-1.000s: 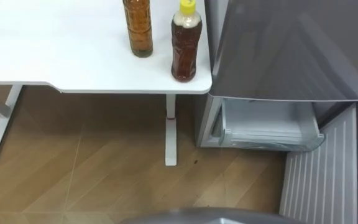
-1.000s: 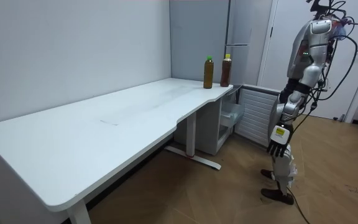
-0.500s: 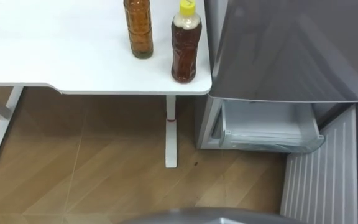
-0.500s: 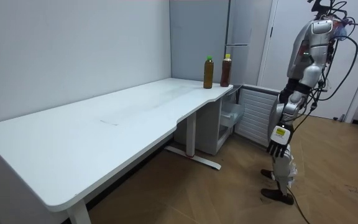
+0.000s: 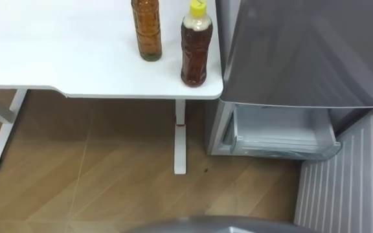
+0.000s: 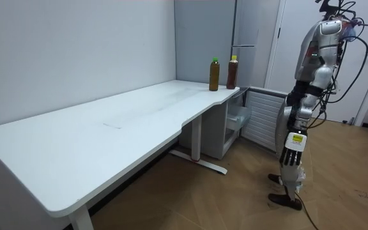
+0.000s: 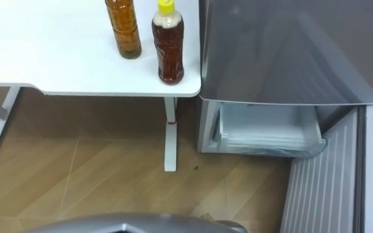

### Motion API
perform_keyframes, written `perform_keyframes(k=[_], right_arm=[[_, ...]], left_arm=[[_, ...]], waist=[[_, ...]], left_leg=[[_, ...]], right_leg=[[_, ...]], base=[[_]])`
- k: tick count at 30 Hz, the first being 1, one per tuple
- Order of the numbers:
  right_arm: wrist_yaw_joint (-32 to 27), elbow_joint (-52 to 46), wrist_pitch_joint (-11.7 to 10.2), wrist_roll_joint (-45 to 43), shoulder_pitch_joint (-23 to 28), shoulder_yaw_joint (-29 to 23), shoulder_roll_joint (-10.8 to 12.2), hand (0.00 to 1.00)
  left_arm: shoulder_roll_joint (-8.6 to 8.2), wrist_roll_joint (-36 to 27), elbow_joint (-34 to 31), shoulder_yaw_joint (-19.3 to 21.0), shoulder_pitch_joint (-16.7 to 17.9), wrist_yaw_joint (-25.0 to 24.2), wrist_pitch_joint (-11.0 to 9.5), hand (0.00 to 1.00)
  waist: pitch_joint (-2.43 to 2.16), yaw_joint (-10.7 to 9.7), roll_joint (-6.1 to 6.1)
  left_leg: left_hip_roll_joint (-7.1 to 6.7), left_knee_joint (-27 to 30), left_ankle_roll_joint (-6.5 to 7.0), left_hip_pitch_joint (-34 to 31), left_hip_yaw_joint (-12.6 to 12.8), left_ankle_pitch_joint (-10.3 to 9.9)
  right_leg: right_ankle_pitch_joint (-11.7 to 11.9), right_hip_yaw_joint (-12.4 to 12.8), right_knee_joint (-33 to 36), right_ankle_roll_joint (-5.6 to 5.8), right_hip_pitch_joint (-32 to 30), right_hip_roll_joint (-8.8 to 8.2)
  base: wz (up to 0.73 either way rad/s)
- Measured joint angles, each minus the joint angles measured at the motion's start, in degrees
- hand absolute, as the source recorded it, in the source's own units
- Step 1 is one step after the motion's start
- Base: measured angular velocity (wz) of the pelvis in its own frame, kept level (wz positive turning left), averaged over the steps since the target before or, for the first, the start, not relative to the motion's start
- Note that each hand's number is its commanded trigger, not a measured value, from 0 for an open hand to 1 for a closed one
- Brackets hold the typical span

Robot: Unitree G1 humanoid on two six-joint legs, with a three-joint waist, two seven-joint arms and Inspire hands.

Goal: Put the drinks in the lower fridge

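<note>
Two drink bottles stand on the white table (image 5: 57, 58) near its right corner. The dark tea bottle with a yellow cap (image 5: 195, 52) is closest to the grey fridge (image 5: 303, 52). An amber bottle (image 5: 147, 29) stands just left of it, and the room view shows its green cap (image 6: 214, 75). The lower fridge drawer (image 5: 280, 133) is pulled out, and its door (image 5: 339, 178) is swung open to the right. In the room view I stand upright about a step back from the fridge. My left hand (image 6: 291, 152) hangs by my thigh with straight fingers and holds nothing.
A white table leg (image 5: 179, 139) stands right beside the fridge's lower left corner. Bare wooden floor (image 5: 96, 175) lies between me and the table. A white door (image 6: 312, 38) is behind me in the room view.
My left arm has swung a little, so the hanging hand sits slightly lower and further toward the room view's right. The eye view shifted very slightly. The bottles stay put.
</note>
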Motion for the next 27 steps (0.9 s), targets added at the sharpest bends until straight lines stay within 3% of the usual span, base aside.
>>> perform_keyframes(k=[2,4,9,15,19,23,27], right_arm=[[-0.6,0.0,-0.1,0.0,0.0,-1.0,0.0,0.00],[-0.7,0.0,-0.1,0.4,0.0,-1.6,0.0,0.00],[-1.3,0.0,-0.2,2.2,0.1,-3.2,-0.2,0.00],[-2.1,-0.5,-0.9,1.7,-0.1,-4.6,-0.3,0.00],[-2.3,-1.4,-2.4,1.6,-0.4,-6.5,-0.9,0.00],[-2.1,-2.2,-4.4,1.6,-0.2,-7.3,-1.0,0.00],[-1.7,-3.0,-6.4,1.6,0.6,-7.6,-1.1,0.00]], left_arm=[[-0.09,-8.9,-0.6,4.6,-0.8,2.6,-1.2,0.00],[-0.11,-14.9,-1.4,6.3,-1.4,4.6,-2.4,0.00],[-0.27,-26.4,-6.0,12.6,-3.1,10.8,-4.0,0.00],[-0.38,-32.7,-14.3,17.3,-5.6,18.8,-5.6,0.00],[-0.34,-37.7,-25.4,17.8,-6.4,25.2,-9.4,0.00],[-0.24,-34.5,-41.6,17.9,-6.4,31.9,-10.6,0.00],[0.39,-29.1,-56.2,17.7,-7.0,35.3,-13.9,0.00]], waist=[[-0.01,0.7,0.12],[0.00,1.2,0.28],[-0.07,3.0,0.74],[-0.43,4.0,0.89],[-0.47,4.1,0.67],[-0.48,4.3,0.57],[-0.46,3.9,0.62]], left_leg=[[0.00,0.0,0.00,0.1,-0.1,0.0],[0.06,-0.2,-0.01,0.5,-0.1,0.0],[0.16,-1.0,-0.06,0.9,0.2,-0.1],[-0.10,-0.8,-0.07,0.0,-0.1,0.0],[-0.26,-0.7,-0.05,-0.1,-0.4,0.0],[-0.43,-0.2,-0.03,-0.4,-1.2,0.0],[-0.51,0.0,-0.01,-1.3,-1.8,0.0]], right_leg=[[0.0,-0.1,0.0,0.00,0.1,0.03],[0.0,-0.1,0.0,0.00,0.4,0.06],[0.1,0.5,0.4,-0.10,0.0,0.25],[0.1,0.1,0.8,-0.14,-0.8,0.19],[0.1,0.2,0.9,-0.14,-0.9,0.13],[0.1,0.5,1.0,-0.12,-1.1,0.31],[0.1,0.1,1.0,-0.08,-1.8,-0.07]], base=[[0.00],[0.00],[-0.07],[0.00],[-0.01],[-0.05],[0.06]])
